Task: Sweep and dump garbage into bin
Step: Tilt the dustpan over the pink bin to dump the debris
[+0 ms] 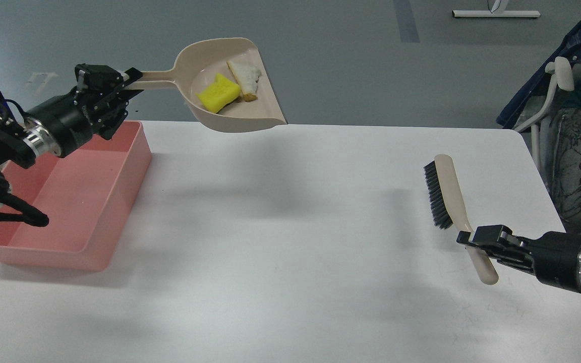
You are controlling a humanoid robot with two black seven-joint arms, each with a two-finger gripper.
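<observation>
Beige dustpan (230,85) held aloft beyond worktop's far edge: yellow scrap (218,93) and whitish slice (245,78) inside, touching. Pink bin (89,201) at worktop's left edge, nothing visible inside. Left gripper (126,83) jaws clamped on dustpan handle. Right gripper (474,239) jaws closed around brush (449,196) handle. White worktop (290,252); grey floor (321,50) behind.

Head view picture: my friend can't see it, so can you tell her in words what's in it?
The robot's left hand holds a beige dustpan in the air, carrying a yellow sponge piece and a bread slice, to the right of a pink bin. Its right hand grips a brush above the white table.
</observation>
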